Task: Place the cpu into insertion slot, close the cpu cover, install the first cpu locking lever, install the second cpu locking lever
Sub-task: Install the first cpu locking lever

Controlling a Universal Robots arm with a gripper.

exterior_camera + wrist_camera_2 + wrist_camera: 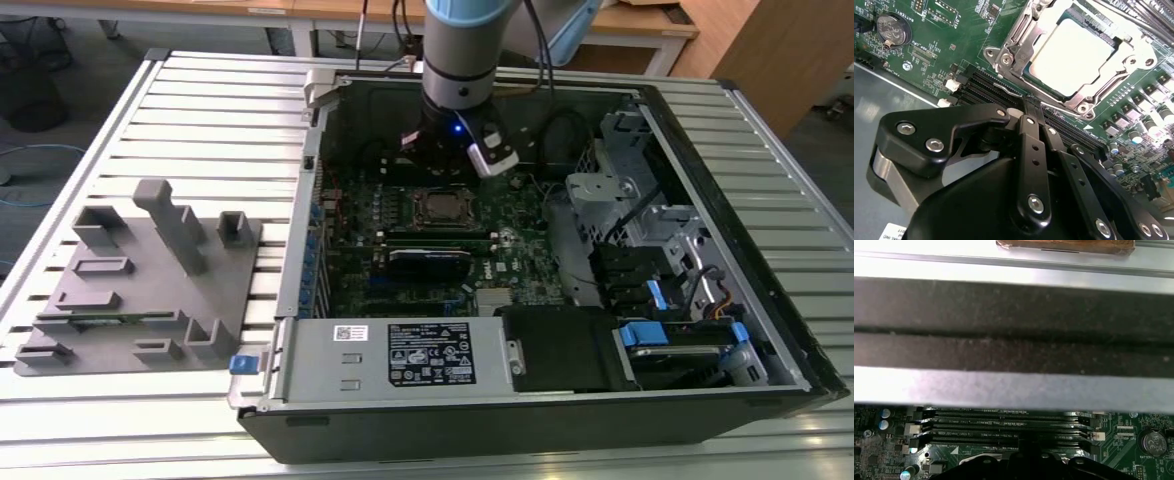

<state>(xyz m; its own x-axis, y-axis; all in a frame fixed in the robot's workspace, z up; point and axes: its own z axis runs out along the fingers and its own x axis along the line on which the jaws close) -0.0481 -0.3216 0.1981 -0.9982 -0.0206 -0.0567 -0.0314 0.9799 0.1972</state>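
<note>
Presently: silver-grey square cpu [1074, 52] under windowed metal cpu cover [1018, 39]; likely light, stiff, fragile, edge-hold only. Black gripper [442, 172], jaws closed, at cpu's 12 o'clock, exterior view

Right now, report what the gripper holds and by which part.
Nothing is visibly held: the gripper is shut, its tips at the thin wire lever beside the cpu cover, which lies over the cpu.

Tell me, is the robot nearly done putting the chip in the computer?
Partway. Done: the cpu lies in the insertion slot, and the cpu cover looks laid flat over it. In hand: the gripper, fingers together, is at the socket's edge beside a thin wire lever. Left: the two locking levers; I cannot tell whether either is latched.
</note>
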